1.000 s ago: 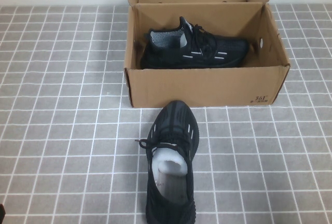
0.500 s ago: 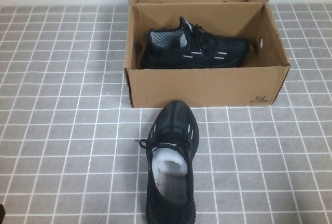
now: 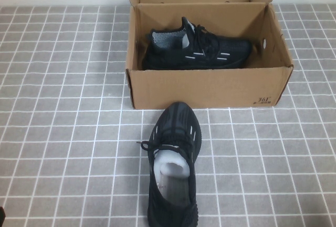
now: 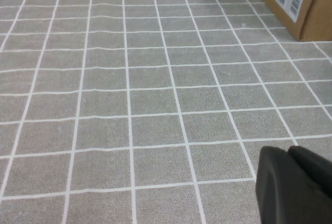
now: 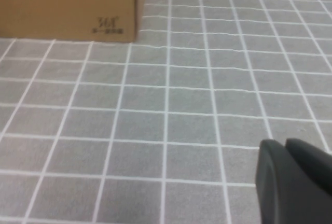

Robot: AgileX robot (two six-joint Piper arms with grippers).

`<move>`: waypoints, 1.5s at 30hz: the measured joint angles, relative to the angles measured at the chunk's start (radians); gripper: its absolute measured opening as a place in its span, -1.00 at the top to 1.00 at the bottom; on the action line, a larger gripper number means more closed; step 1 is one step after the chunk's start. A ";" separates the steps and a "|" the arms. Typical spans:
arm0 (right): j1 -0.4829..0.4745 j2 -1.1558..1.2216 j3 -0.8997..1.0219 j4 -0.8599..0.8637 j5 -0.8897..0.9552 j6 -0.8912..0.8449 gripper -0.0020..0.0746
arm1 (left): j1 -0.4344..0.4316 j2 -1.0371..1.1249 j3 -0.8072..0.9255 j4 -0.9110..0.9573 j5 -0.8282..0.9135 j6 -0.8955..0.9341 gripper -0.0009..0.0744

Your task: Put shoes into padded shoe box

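One sneaker [image 3: 197, 50] of the pair was already lodged in the padded shoe box [image 3: 210, 88], set upright along the far wall with its pale grey collar toward the robot's left; the second sneaker [image 3: 173, 169] stood upright on the grey tiled table [image 3: 63, 132], just in front of the box's near wall, toe toward the box and white paper stuffing showing in its mouth. At far left, the left gripper [image 4: 296, 185] was seen mainly in its own wrist view, low over bare tiles well to the left of the box, with the box's labelled end at the frame corner; its fingers appeared drawn together, with nothing between them. At right, the right gripper [image 5: 293, 180] was likewise parked over bare tiles beside the box's printed corner, its fingers seemingly closed on nothing. The job was judged half done. For the remaining shoe, a grasp across the collar was judged soundest, followed by a lift clear of the near wall and a lowering into the free strip nearest the robot.
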 joint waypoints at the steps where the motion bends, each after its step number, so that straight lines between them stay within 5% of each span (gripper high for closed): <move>1: -0.010 0.000 0.000 0.026 0.002 -0.024 0.96 | 0.000 0.000 0.000 0.000 0.000 0.000 0.99; 45: -0.023 0.002 0.000 0.018 0.004 -0.003 0.96 | 0.000 0.000 0.000 0.000 0.000 0.000 0.99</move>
